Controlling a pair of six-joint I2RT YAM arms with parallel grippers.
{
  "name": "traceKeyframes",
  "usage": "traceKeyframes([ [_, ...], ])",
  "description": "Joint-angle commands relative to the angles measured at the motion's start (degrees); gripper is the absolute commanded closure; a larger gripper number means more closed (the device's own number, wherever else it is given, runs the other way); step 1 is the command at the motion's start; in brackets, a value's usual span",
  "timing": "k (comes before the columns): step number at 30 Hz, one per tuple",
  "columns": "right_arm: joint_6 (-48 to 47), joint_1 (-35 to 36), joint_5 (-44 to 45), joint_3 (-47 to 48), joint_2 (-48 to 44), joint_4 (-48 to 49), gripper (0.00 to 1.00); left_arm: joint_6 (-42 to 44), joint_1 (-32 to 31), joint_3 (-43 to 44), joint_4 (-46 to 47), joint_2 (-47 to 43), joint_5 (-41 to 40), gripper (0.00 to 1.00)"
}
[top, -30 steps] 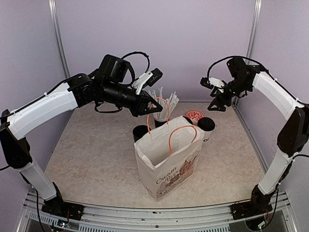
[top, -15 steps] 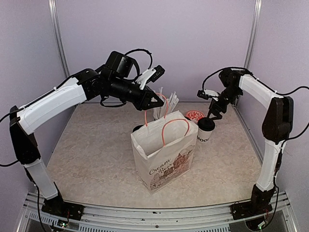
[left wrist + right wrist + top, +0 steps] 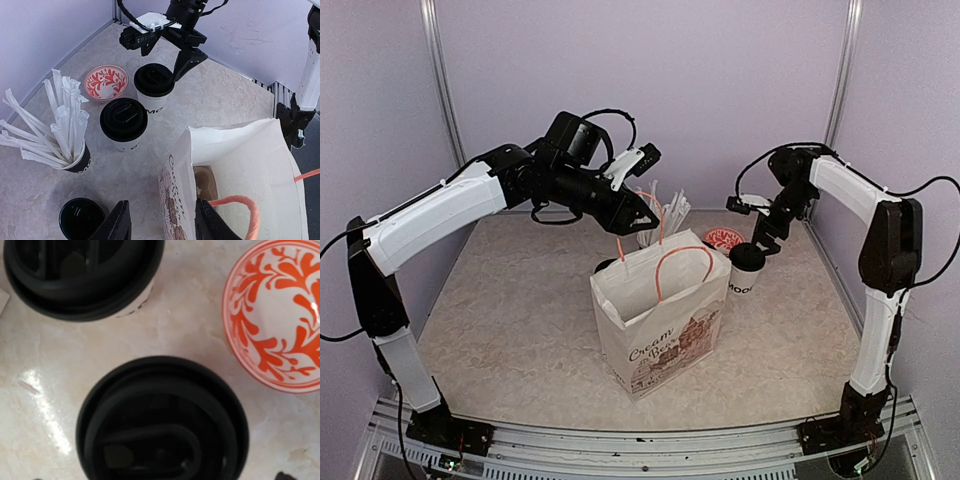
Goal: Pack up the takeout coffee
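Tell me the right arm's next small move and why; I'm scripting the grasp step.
Probably lower the right hand straight down and close it on the lidded cup beneath: the wrist view shows that lid centred under the open hand, not yet gripped, and the paper bag stands open beside it.

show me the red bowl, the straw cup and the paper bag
red bowl [image 3: 105,82], left wrist view, inner centre
straw cup [image 3: 82,164], left wrist view, black wall
paper bag [image 3: 665,345], top external view, printed front
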Motion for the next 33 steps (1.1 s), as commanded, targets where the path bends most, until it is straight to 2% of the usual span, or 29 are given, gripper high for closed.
traceKeyframes([
  [1, 0.12, 1.75, 2.63, 1.31, 1.97, -0.87, 0.01, -0.48, 0.11, -2.15, 0.3, -2.45, -0.49, 0.55],
  [6, 0.24, 2.79, 4.37, 2.88, 3.53, -0.88, 0.03, -0.72, 0.01, -3.41, 0.8, -3.18, -0.58, 0.54],
  [13, 0.05, 3.63, 5.09, 4.91, 5.53, -3.49, 0.21, -0.65, 0.12, -3.89, 0.98, -3.8, -0.71, 0.53],
  [16, 0.06, 3.83, 5.9, 4.2, 5.56, -3.59, 0.24, -0.67, 0.16, -4.08, 1.14, -3.91, -0.59, 0.53],
  [33, 0.33, 4.84, 7.72, 1.3, 5.14, -3.35, 0.19, -1.04, 0.19, -5.9, 1.69, -4.8, -0.67, 0.52],
])
